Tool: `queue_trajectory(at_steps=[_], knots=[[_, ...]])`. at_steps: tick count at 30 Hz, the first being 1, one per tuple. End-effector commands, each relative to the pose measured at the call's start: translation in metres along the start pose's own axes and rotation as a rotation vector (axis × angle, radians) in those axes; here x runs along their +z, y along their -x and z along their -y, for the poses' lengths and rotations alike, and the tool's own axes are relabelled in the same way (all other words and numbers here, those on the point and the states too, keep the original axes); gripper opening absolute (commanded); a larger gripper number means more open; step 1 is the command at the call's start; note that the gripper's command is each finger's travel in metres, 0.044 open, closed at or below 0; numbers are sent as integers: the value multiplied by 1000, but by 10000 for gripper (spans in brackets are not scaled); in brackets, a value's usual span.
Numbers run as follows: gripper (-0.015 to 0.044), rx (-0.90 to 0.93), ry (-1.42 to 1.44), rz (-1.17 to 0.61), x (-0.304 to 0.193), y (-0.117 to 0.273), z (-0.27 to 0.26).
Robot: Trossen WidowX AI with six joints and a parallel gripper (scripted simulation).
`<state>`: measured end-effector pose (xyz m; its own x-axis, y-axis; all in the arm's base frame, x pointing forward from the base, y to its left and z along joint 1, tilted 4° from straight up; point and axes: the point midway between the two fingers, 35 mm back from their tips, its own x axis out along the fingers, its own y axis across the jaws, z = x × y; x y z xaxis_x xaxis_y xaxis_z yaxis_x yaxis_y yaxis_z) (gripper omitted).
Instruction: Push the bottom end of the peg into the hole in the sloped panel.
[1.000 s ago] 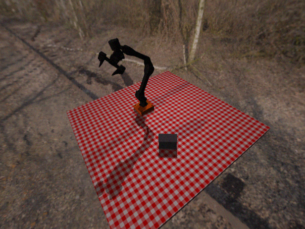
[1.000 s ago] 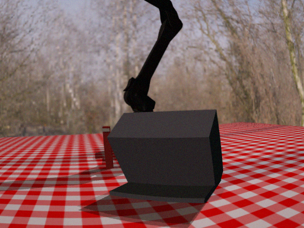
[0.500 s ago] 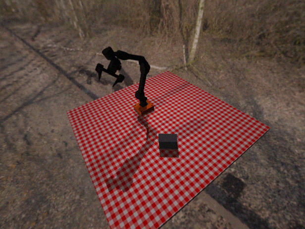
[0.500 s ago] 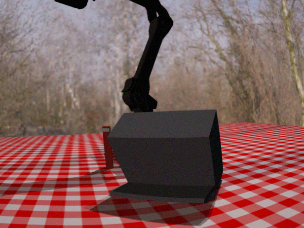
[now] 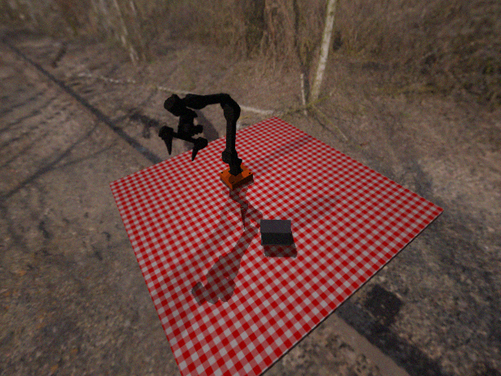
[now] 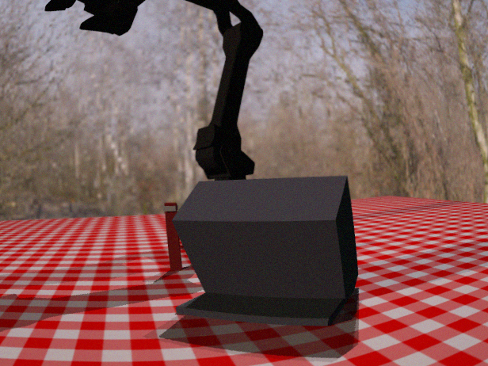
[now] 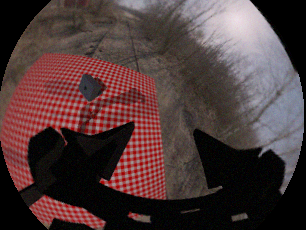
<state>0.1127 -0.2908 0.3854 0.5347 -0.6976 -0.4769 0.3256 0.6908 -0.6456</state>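
Observation:
The red peg point(image 5: 244, 218) point(image 6: 174, 242) stands upright on the checkered cloth, between the arm's base and the dark block; I cannot make it out in the wrist view. The dark grey block point(image 5: 276, 233) point(image 6: 261, 257) point(image 7: 93, 89) carries the sloped panel. Its face with one small dark hole point(image 7: 85, 87) shows in the wrist view and is turned away from the top and exterior views. My gripper point(image 5: 181, 156) point(image 7: 165, 128) is open and empty. It hangs high above and well to the left of the peg in the top view, fingers pointing down.
The red and white checkered cloth point(image 5: 333, 195) point(image 6: 416, 253) point(image 7: 55, 70) covers the table. The orange arm base point(image 5: 236, 178) stands behind the peg in the top view. The arm's shadow falls across the cloth, around the peg and to the left of the block.

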Motion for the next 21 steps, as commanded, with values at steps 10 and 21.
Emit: queue_trajectory(at_steps=[10,21], knots=[[440,194,121,-58,-3,-51,-44],[440,364,202,-94,-1,-86,-92]])
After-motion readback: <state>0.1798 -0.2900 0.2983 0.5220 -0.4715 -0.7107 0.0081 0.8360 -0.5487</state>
